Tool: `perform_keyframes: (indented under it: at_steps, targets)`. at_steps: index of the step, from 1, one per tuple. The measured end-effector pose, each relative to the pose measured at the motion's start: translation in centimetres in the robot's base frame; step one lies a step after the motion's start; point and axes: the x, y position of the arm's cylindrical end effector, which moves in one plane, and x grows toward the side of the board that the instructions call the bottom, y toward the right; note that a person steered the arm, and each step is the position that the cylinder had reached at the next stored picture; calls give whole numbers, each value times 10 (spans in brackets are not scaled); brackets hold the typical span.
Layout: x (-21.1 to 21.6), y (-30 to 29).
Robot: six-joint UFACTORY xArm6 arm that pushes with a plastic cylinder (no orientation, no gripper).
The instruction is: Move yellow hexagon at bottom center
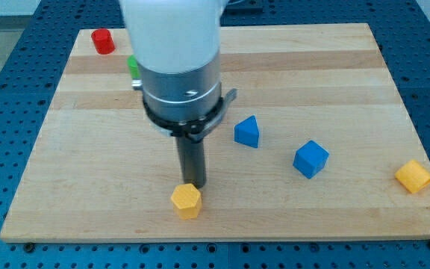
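Observation:
The yellow hexagon (187, 200) lies on the wooden board (334, 90) near its bottom edge, a little left of centre. My tip (192, 184) stands right behind it, at its upper side, touching or nearly touching it. The arm's large white and grey body rises above the rod and hides the middle of the board.
A red cylinder (101, 40) sits at the top left. A green block (133, 63) shows partly behind the arm. A blue triangular block (247, 131) and a blue cube (310, 158) lie right of centre. A yellow cube (413, 176) sits at the right edge.

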Motion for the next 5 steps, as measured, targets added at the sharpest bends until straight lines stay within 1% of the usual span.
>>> perform_keyframes:
  at_steps: [1,3,4,5]
  targets:
    - [17,-11]
    - [28,-75]
    - [52,-3]
    - [63,109]
